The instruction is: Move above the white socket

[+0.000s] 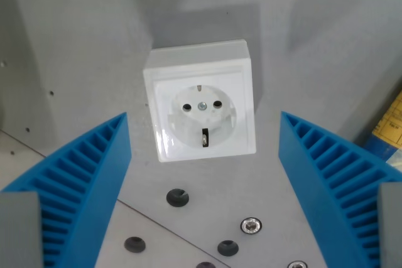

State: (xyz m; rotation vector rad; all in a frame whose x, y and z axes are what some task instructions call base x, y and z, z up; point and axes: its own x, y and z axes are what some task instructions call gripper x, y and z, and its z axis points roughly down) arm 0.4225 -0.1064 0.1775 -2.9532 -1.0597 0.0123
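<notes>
The pincer (204,155) hangs wide and empty, its blue fingers (88,174) flanking the white socket (201,101), which sits square on the grey desk (75,48)

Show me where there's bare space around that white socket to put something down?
Bare grey surface lies beyond the socket at the top of the wrist view, and in strips between it and each blue finger. Below the socket it is crowded: holes and screws dot the plate.
</notes>
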